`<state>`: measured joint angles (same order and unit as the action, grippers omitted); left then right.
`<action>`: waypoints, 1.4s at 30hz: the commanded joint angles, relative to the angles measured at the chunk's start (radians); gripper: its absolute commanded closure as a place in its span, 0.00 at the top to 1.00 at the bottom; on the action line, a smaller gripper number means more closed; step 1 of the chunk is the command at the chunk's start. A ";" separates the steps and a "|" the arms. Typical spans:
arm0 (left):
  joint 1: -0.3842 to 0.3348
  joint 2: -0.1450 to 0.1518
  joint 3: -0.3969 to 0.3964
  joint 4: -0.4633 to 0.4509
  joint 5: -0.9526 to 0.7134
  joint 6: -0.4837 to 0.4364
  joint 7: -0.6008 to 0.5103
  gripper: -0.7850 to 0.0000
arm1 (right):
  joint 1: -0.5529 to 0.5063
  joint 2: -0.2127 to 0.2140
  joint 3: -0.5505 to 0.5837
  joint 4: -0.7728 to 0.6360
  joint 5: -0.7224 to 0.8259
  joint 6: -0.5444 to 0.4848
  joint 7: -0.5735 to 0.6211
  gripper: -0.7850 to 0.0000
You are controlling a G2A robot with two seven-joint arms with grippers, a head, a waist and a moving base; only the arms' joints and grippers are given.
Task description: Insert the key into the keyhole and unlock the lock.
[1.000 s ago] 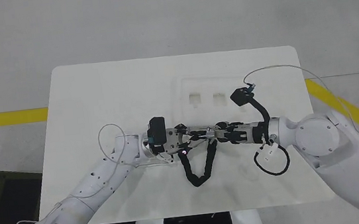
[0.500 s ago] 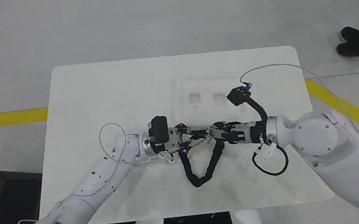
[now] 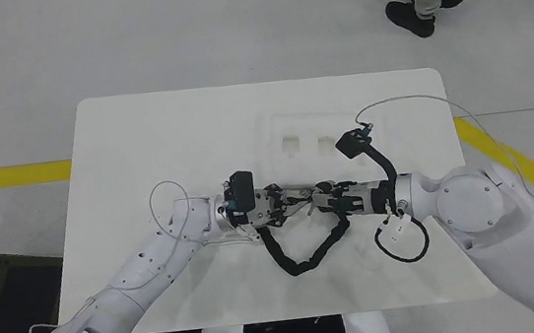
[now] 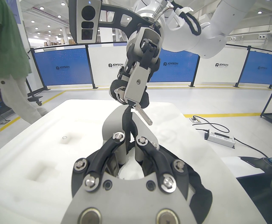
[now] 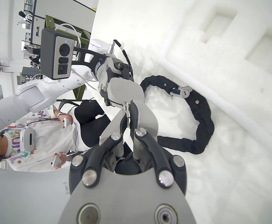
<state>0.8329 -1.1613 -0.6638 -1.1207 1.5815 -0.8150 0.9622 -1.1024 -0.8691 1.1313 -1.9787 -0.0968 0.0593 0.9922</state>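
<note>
Gripping the key (image 4: 144, 114), the right hand (image 5: 128, 110) hovers near lock (image 5: 184, 92) and tray (image 5: 223, 70).

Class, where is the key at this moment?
In the left wrist view the key is pinched in the right gripper, above the middle of the table, blade pointing toward the left gripper, which grips the black chain lock.

Big indoor robot test hall; blue barrier panels (image 4: 65, 74), yellow floor tape (image 3: 10, 176), ceiling spotlights (image 4: 41, 8)

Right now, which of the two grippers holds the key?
The right gripper, shut on the key, whose blade juts from its fingertips; the left gripper clamps the black chain lock instead.
</note>
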 commanded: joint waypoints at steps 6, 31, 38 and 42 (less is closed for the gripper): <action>0.001 0.011 -0.037 0.020 0.047 0.063 -0.072 0.00 | -0.045 0.011 0.072 -0.007 0.004 0.002 0.001 0.00; 0.056 0.029 -0.098 -0.167 0.055 0.033 -0.575 0.36 | -0.230 0.037 0.249 -0.091 0.012 -0.026 0.005 0.00; 0.082 0.036 -0.130 -0.228 0.021 0.022 -0.688 0.45 | -0.250 0.039 0.269 -0.092 0.017 -0.039 0.004 0.00; 0.088 0.039 -0.140 -0.258 0.014 0.009 -0.736 0.47 | -0.260 0.040 0.277 -0.093 0.021 -0.044 0.002 0.00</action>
<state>0.9204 -1.1232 -0.8020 -1.3694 1.5940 -0.8010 0.2432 -1.3599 -0.8297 1.4065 -2.0718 -0.0776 0.0159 0.9938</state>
